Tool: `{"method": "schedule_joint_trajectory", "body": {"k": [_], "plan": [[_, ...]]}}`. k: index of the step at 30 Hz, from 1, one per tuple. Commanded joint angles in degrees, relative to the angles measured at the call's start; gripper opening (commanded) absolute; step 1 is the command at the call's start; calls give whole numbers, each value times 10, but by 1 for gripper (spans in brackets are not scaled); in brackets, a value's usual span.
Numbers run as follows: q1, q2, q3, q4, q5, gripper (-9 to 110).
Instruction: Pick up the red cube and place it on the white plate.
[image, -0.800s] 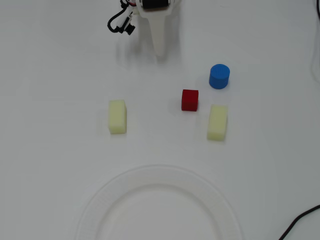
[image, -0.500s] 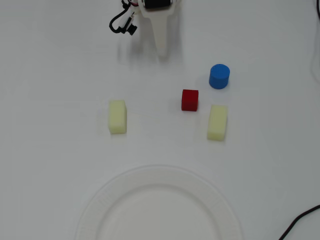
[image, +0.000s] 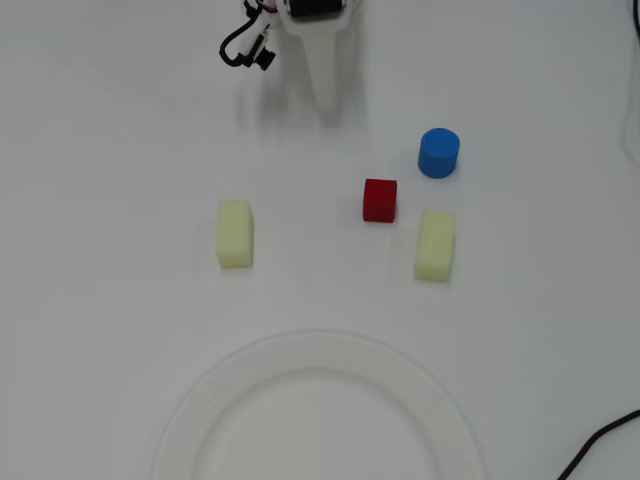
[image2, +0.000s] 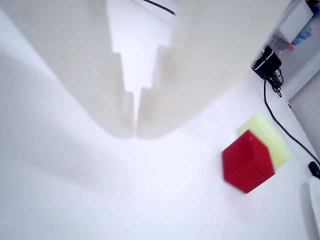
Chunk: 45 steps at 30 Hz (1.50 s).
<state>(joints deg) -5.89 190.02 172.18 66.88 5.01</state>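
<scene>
The red cube (image: 380, 200) sits on the white table, right of centre in the overhead view, with nothing touching it. It also shows in the wrist view (image2: 247, 161) at lower right, in front of a pale yellow block (image2: 272, 140). The white plate (image: 200, 405) lies at the bottom edge, partly cut off. My white gripper (image: 326, 102) hangs at the top centre, above and left of the cube, well apart from it. In the wrist view its two fingers (image2: 135, 132) meet at the tips with nothing between them.
A blue cylinder (image: 439, 152) stands up and right of the cube. Two pale yellow blocks lie on the table, one at left (image: 235, 233) and one (image: 435, 244) just below right of the cube. A black cable (image: 600, 445) enters at the bottom right corner.
</scene>
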Motion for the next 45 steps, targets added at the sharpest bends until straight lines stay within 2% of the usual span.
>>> {"method": "schedule_joint_trajectory", "body": {"k": [1,4,11,17,28,45], "plan": [[-11,-225,-194,-13,36,0],[-44,-388,-347,30,55,0],[-105,-552,-470,20,91,0],[-120,-684,-512,6,80,16],[-84,-745,-516,-89,109,41],[-62,-863,-523,-152,112,38]]}}
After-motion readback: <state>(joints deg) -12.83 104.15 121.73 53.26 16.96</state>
